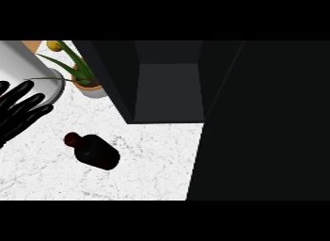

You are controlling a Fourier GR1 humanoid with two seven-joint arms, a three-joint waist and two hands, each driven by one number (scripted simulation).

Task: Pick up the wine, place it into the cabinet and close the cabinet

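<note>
Much of the right side of the frame is taken up by a broad black panel (pixel 271 122) — probably the dark cabinet's open door, though its face shows no detail and its lower end is cut off by the frame. Left of it, at upper centre, the dark cabinet (pixel 168 84) stands open, its grey inner floor and back wall dimly lit; its top runs out of view.

The robot's right hand does not show anywhere. The robot's black left hand (pixel 11 115) comes in at the left edge, mostly cut off at the wrist; its fingers are straight and spread, holding nothing, pointing toward the upper right. Their tips lie against or just in front of a tall white cylinder (pixel 18 70) at the upper left — whether they touch it cannot be told.

The small dark-red wine bottle (pixel 94 149) stands upright on the white marbled counter (pixel 146 169), at lower centre-left, seen from above. It is apart from the hand, with bare counter between them, and well short of the cabinet's opening.

A potted plant with green leaves and a yellow bud (pixel 75 68) stands between the cylinder and the cabinet's left wall, its pot partly hidden. Bare counter lies around the bottle on all sides, reaching right to the black panel's edge.
</note>
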